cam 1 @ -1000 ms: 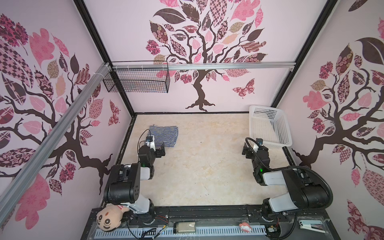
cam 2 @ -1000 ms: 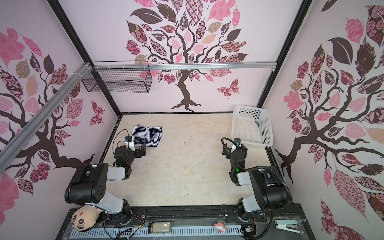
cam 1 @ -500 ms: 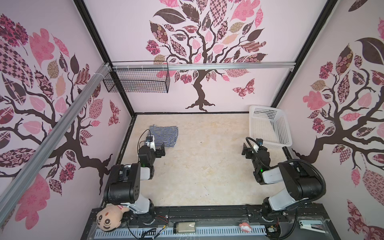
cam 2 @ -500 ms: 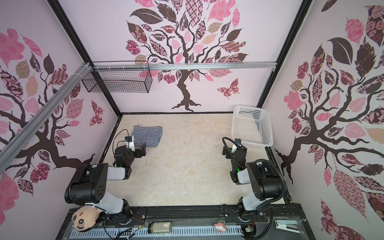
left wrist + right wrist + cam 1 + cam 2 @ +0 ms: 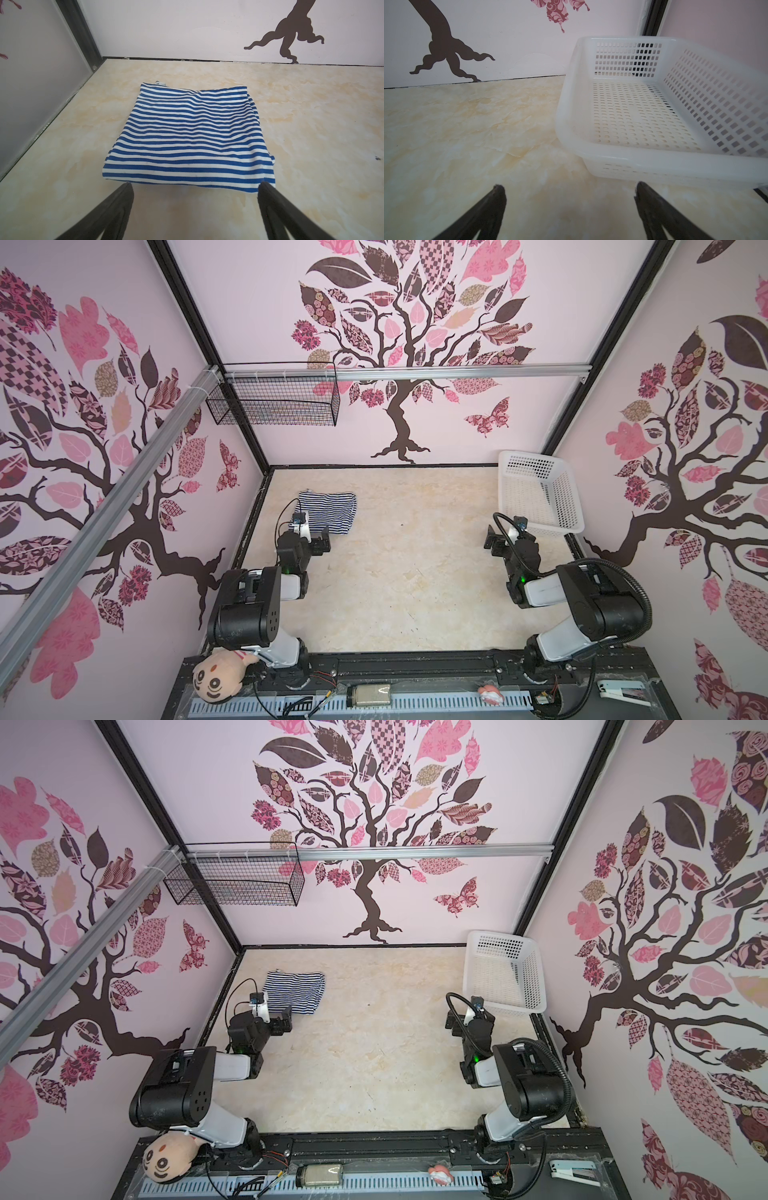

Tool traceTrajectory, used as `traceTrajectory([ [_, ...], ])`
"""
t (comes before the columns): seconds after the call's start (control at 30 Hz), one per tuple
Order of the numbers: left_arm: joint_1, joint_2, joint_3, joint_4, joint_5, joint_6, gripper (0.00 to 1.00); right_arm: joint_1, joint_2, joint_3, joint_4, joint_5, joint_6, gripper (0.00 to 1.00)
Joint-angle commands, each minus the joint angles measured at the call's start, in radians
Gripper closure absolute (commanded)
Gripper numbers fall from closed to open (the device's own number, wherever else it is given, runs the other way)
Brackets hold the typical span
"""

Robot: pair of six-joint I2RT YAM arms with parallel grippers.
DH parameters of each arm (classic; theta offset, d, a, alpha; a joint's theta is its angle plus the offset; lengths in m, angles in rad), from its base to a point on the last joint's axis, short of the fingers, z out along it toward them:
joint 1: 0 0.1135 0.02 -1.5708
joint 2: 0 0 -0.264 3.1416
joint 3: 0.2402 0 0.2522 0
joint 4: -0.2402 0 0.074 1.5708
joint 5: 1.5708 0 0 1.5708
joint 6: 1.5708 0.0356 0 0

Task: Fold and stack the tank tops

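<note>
Little is changing: only the right arm's rear links are shifting, so the job is looking finished. The folded tank tops [image 5: 187, 135] are lying just ahead of the left gripper [image 5: 196, 185], spread wide and empty. The right gripper [image 5: 569, 187], equally spread, is idling low just before the bare basket [image 5: 675, 164].
</note>
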Motion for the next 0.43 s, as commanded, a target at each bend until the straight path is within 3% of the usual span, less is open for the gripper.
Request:
traceTrajectory([
  [0.0,-0.002,-0.006,0.004,0.008,0.007,0.003,0.03,-0.005,0.004,0.021,0.019,0.010,0.010,0.00],
  [0.4,-0.004,-0.005,0.004,0.010,0.006,0.007,0.03,-0.005,0.005,0.020,0.018,0.011,0.008,0.00],
])
